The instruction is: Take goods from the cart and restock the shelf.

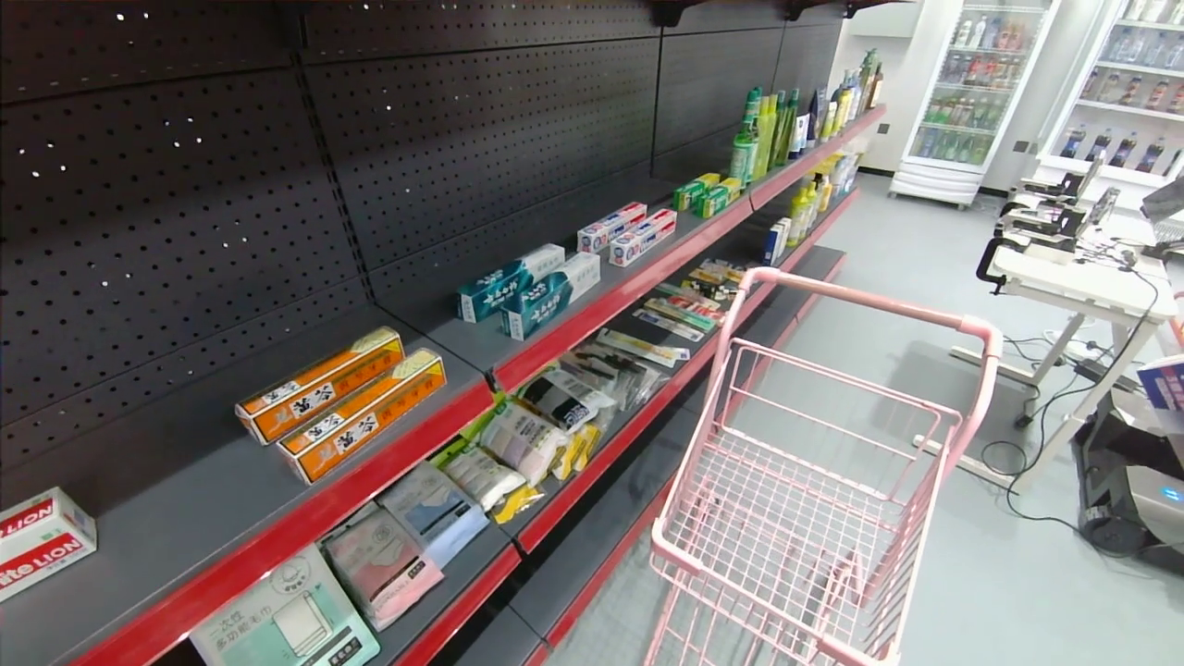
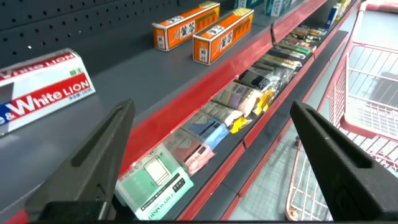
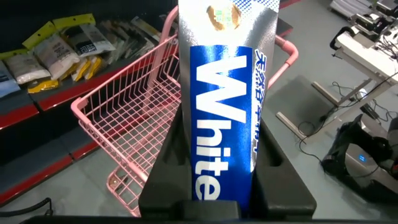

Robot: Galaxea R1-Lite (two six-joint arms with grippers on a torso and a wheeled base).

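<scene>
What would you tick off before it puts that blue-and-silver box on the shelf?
1. Right gripper shut on the blue-and-silver box: ok.
2. Left gripper open and empty: ok.
3. Bare spot on the top shelf between the red-and-white box and the orange boxes: ok.
4. More goods in the pink cart: none visible, not ok.
5. Held box close enough to the shelf: cannot tell.

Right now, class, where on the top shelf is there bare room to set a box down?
The top shelf is bare between the white box and the orange boxes, and between those and the teal boxes. The packets on the shelf below are crowded.
</scene>
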